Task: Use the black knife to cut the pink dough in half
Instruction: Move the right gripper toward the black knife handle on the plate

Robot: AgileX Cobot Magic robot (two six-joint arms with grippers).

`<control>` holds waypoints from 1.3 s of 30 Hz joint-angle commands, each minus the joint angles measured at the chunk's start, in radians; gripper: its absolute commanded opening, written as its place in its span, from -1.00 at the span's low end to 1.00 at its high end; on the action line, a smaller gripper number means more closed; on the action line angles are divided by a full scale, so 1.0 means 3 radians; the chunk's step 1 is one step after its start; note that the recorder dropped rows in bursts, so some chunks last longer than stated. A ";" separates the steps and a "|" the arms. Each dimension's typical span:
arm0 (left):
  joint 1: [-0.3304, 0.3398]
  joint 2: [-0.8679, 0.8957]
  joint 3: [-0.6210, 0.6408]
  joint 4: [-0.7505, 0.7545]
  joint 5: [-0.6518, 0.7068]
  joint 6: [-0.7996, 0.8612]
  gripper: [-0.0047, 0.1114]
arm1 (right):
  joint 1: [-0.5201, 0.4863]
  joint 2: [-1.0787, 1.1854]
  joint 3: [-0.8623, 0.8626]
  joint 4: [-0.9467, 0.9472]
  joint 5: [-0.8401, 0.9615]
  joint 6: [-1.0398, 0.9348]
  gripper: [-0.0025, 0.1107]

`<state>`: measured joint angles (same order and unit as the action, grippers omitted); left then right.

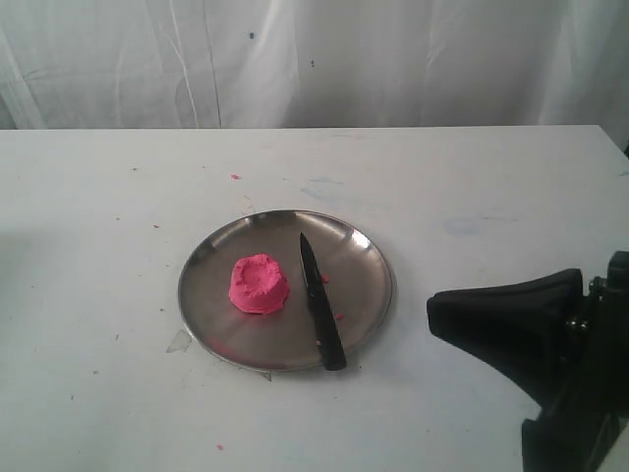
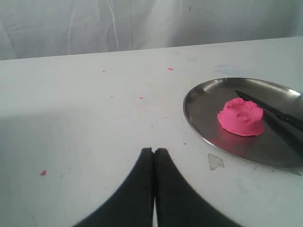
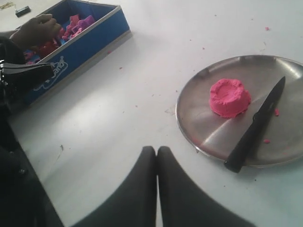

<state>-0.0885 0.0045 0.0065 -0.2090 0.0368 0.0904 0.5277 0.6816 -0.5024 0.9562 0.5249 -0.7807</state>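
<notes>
Nearest in each wrist view is the arm's own hardware: the left end effector [image 2: 154,153] and the right end effector [image 3: 156,152] both sit well up over the white tabletop [image 1: 98,256] with fingertips pressed together, clenched on nothing, each well apart from the work. In the exterior view the right arm shows only as a dark bulk at the lower right edge; the left arm is not in that picture. Farther out lies the steel plate [image 1: 211,258], and on it the pink dough [image 1: 258,283], one whole dimpled mound, uncut, resting a little left of the plate's middle. Just beside it to the right lies the black knife [image 1: 320,301], flat on the plate, point aimed toward the far rim and handle end hanging over the near rim. Small pink crumbs [image 1: 235,177] dot the tabletop beyond. Farthest, in the right wrist view, a blue box [image 3: 80,40] of colored pieces sits with a person's hand [image 3: 35,29] in it. I judge the main risks as these: the knife lies flat on slick steel, so a pinch on the handle could skate it or tip the plate; an unheld plate may slide under a cut; soft dough could smear, not part.
</notes>
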 commanded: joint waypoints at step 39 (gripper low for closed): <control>-0.0017 -0.0015 -0.0022 0.0007 -0.0017 -0.0017 -0.92 | 0.0010 0.0153 0.0470 0.1605 -0.0709 -0.1524 -0.96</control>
<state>-0.0885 0.0045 0.0065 -0.2090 0.0368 0.0904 0.5277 0.7046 -0.3651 1.4168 0.3168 -1.2104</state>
